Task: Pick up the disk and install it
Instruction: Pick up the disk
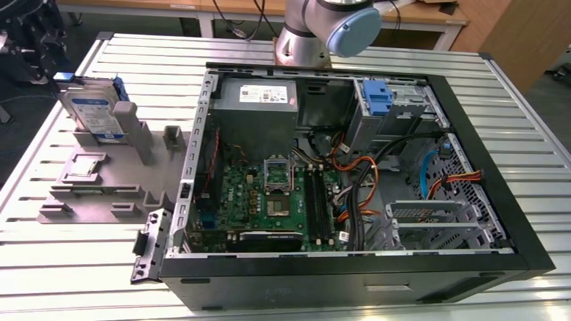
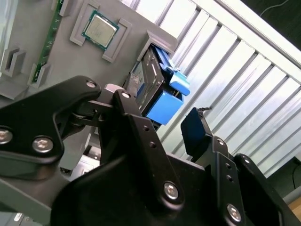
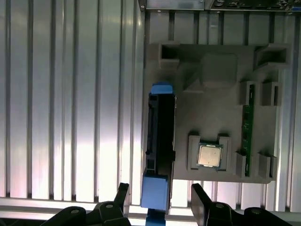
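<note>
The disk [image 1: 93, 114] stands on edge in a slot of the grey holder [image 1: 98, 194], on the exterior view's left, beside the open computer case. Its white-and-blue label faces forward and a blue bracket runs round its edges. In the first wrist view the disk [image 3: 160, 141] is seen edge-on from above, and my gripper [image 3: 160, 195] hangs open over one end of it. One black finger [image 3: 120, 193] is on each side of it, and they hold nothing. In the second wrist view the disk [image 2: 153, 77] lies beyond the open gripper [image 2: 155, 110].
The grey holder [image 3: 211, 80] also carries a processor chip [image 3: 209, 155] and a memory stick [image 3: 247, 127]. The open computer case [image 1: 526, 221] holds a power-supply box [image 1: 259, 97], a blue caddy [image 1: 379, 100] in a bay, a motherboard and cables. All of it rests on a slatted metal table [image 1: 71, 267].
</note>
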`<state>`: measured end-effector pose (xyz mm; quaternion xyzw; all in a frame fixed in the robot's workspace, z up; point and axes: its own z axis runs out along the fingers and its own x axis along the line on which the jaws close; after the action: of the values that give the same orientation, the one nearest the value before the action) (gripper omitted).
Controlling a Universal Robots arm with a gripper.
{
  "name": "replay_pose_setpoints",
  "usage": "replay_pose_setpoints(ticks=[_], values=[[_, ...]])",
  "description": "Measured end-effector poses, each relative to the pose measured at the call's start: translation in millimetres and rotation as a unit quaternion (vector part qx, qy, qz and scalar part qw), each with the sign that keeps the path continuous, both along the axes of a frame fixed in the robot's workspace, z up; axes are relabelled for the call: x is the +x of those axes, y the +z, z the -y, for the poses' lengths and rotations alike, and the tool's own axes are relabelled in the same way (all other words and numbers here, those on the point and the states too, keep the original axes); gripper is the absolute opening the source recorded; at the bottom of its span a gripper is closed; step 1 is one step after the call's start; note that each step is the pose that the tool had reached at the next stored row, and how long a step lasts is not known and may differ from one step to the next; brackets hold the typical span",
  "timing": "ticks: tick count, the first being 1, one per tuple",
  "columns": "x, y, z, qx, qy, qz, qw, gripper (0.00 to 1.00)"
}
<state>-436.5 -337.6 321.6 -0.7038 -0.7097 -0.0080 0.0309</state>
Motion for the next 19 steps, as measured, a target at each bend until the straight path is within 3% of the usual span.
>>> replay_pose_setpoints(ticks=[3, 7, 19], values=[[-0.4, -5.2, -0.9, -0.0005, 0.000, 0.0015, 1.0000, 0.63], [-0.4, -11.1, -1.4, -0.0068, 0.000, 0.0021, 1.0000, 0.63], [-0.4, -20.3, -4.7, -0.0070, 0.000, 0.0021, 1.0000, 0.63]])
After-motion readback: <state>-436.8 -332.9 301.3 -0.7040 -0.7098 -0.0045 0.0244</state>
